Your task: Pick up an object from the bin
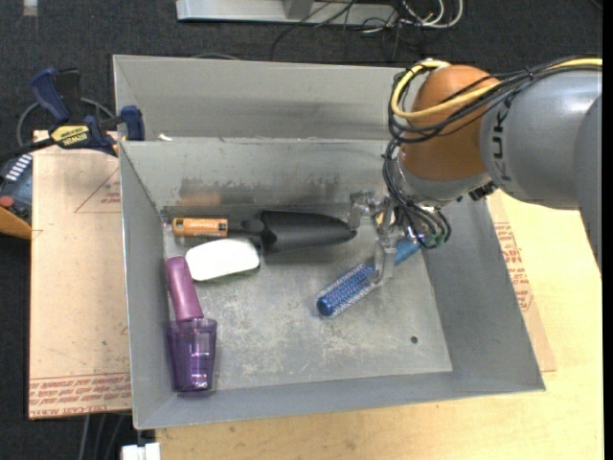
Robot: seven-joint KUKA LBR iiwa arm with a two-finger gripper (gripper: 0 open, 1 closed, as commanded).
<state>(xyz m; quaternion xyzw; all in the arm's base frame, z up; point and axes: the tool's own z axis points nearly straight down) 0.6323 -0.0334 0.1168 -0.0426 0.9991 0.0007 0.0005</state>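
My gripper (372,242) hangs low in the right half of the bin, under the orange wrist cover. It is open, and nothing shows between its fingers. One fingertip (381,268) stands at the upper right end of a blue bristled roller brush (347,290) that lies slanted on the bin floor. The other fingertip (361,209) is close to the right end of a black tool (302,230) lying along the back of the floor.
At the left end of the black tool is its orange and brown handle (199,226). A white oval piece (222,259) sits below it. A purple tube with a clear purple cup (189,338) lies along the left wall. The arm reaches in from the right.
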